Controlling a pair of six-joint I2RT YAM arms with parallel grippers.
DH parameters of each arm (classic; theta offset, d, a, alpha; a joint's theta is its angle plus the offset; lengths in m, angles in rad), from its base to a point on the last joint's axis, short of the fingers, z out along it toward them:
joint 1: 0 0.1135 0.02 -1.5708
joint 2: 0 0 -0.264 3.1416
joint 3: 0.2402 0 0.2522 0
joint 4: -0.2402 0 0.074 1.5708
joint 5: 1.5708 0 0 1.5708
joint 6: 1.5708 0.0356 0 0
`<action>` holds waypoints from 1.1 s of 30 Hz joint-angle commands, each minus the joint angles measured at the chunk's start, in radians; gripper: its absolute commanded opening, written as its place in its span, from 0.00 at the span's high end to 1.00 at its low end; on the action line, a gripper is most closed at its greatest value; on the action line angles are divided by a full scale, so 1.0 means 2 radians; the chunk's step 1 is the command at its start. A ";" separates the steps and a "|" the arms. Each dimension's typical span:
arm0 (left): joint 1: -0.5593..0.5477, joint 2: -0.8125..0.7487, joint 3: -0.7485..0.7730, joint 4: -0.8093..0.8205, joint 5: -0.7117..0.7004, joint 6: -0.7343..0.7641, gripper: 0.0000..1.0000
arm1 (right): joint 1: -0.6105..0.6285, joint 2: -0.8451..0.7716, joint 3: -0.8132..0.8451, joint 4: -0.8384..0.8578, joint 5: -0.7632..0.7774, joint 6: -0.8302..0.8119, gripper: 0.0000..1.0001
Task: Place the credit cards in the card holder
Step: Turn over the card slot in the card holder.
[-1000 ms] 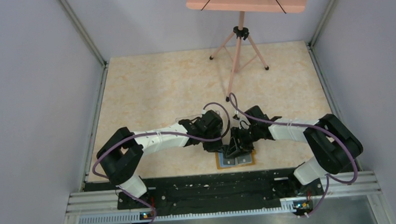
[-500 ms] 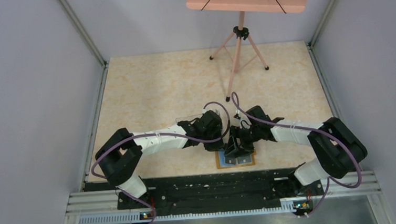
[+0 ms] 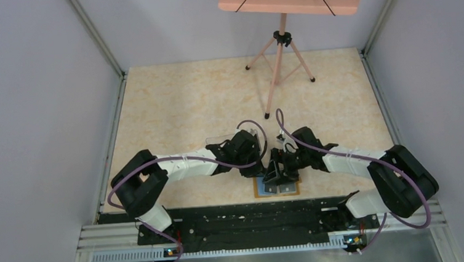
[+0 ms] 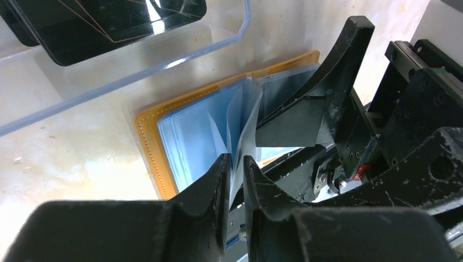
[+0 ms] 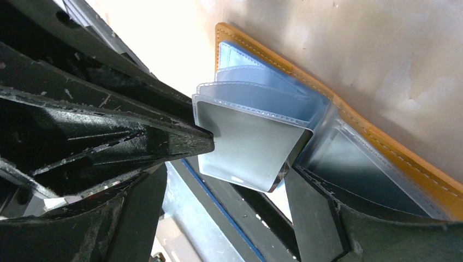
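The card holder lies open at the near edge of the table, between the 2 arms, with its blue-grey sleeves fanned up. The left gripper is nearly closed and pinches 1 sleeve upright. The right gripper is spread wide around the fanned sleeves and grips nothing. Just beyond the holder on its left, a clear box holds dark credit cards.
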 commanded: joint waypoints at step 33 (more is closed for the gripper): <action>0.040 -0.041 0.081 -0.262 -0.072 0.069 1.00 | -0.001 -0.056 0.022 0.009 0.007 -0.003 0.19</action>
